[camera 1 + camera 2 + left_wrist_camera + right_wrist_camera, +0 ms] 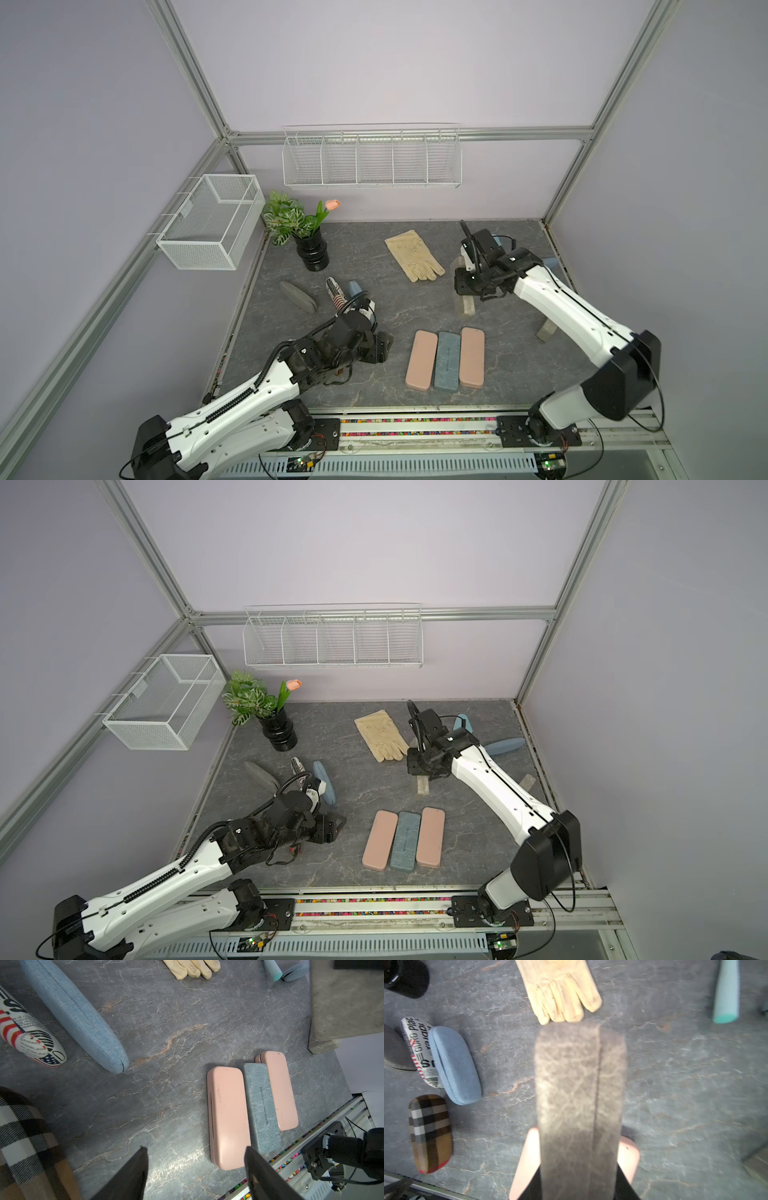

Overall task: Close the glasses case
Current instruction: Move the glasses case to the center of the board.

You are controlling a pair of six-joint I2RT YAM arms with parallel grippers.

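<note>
The glasses case (579,1093) is long, mottled grey-beige, with a dark seam running along it. My right gripper (577,1178) is shut on it across its width, black fingers on both sides. In both top views the case (466,306) (423,785) sticks out below that gripper (463,291) at the right middle of the table, beside the glove. I cannot tell whether its lid is fully down. My left gripper (195,1159) hangs open and empty near the front middle of the table.
Two pink cases (422,359) (472,356) flank a blue-grey one (447,360) at the front. A cream glove (413,255), a plant vase (311,251), grey (298,296), newsprint (336,291), blue (355,289) and plaid (430,1132) cases lie left. Another beige case (546,330) lies under the right arm.
</note>
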